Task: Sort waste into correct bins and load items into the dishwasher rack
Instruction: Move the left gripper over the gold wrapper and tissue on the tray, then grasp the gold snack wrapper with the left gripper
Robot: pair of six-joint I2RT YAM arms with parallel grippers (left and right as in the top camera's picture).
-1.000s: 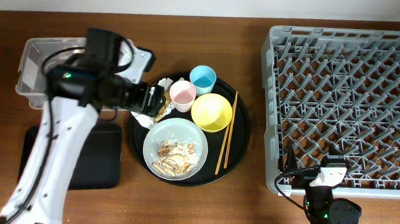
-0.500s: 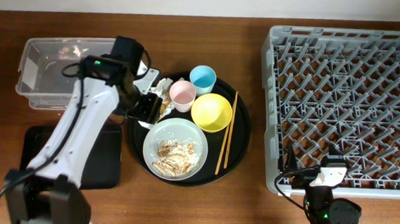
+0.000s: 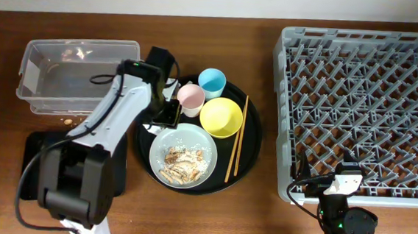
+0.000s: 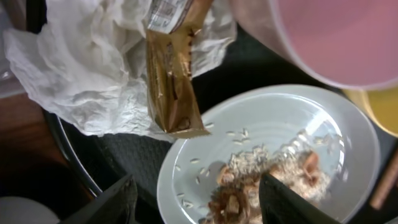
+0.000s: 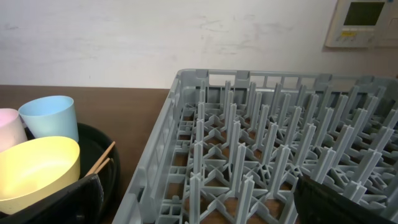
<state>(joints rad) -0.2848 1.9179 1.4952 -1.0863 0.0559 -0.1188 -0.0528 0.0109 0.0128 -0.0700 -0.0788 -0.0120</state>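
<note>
Fingers [image 4: 286, 200] of left gripper [image 4: 196, 186] spread, empty, over crumpled napkin [image 4: 93, 81] beside plate [image 4: 273, 124]; waste-sorting step in hand; next move: drop, pinch napkin. Right gripper [image 5: 208, 196] fingers spread, idle.

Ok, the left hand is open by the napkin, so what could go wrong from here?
1. The left hand is crowded by the pink cup; coming down could tip it.
2. A brown wrapper lies on the napkin and reaches the plate rim; a pinch may lift only one, or drag it through the food scraps and scatter rice.
</note>
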